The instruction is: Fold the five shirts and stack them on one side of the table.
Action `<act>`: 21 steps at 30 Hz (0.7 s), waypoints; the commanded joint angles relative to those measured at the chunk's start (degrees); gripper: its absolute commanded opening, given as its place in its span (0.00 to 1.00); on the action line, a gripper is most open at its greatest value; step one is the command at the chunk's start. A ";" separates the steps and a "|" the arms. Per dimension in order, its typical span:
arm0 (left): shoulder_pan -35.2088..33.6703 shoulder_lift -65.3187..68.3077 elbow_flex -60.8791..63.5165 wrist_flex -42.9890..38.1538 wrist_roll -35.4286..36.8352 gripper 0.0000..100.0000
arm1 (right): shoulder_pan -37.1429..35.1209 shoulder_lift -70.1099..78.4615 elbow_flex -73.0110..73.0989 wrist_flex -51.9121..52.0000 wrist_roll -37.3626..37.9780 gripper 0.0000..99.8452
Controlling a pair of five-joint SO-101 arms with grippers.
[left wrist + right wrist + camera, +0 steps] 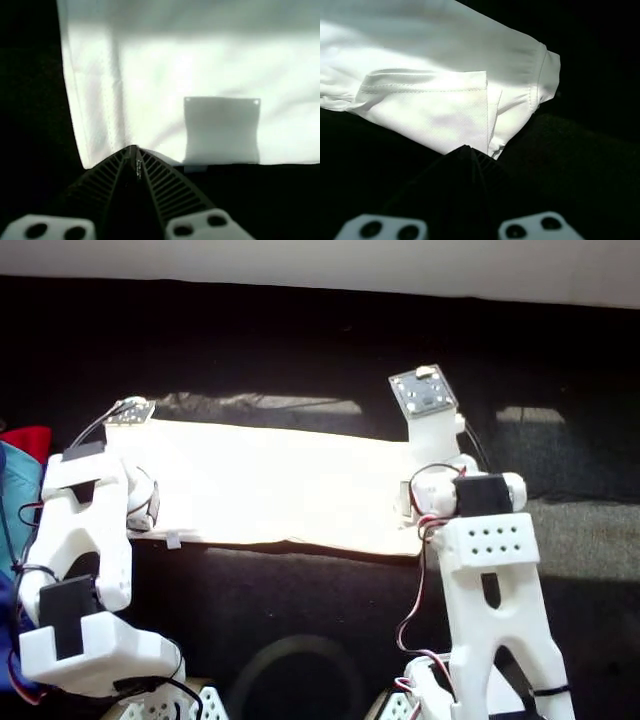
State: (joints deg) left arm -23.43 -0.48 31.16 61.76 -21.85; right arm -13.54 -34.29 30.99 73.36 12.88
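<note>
The white shirt (pixel 270 485) lay flat across the middle of the table (pixel 300 330). It was judged light and limp, best taken at the hem corners. The left tool (pixel 134 155) and right tool (pixel 467 152) sat closed at its opposite ends; pinched fabric could not be confirmed. Coloured cloth (pixel 18 465) at the table's left edge was cut off.

Lying flat on the table (pixel 300 600) as a shirt (pixel 270 485), stretching sideways across its middle. Meeting the left gripper (pixel 134 150) at its near left corner, the right gripper (pixel 466 148) at its right end. Leaving clothes (pixel 22 475) heaped at the left edge.
</note>
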 commanded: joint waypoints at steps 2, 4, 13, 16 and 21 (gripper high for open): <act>-2.51 -7.87 -10.59 7.56 -0.09 0.03 | 0.57 -3.82 1.45 1.10 -0.26 0.01; -4.70 -7.87 -15.25 9.23 -0.09 0.09 | 0.57 -4.00 2.42 1.19 -0.26 0.01; -6.46 12.00 -31.60 12.40 7.65 0.22 | 0.57 -4.00 3.47 2.33 0.09 0.01; -6.20 20.09 -38.37 14.86 7.74 0.22 | 0.57 -4.00 3.47 2.33 0.09 0.01; -6.11 29.67 -49.63 20.04 8.26 0.22 | 0.48 -3.74 3.47 2.33 0.09 0.01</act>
State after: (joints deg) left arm -30.20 26.33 -11.38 79.43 -14.02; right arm -13.54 -36.66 34.51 75.30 12.88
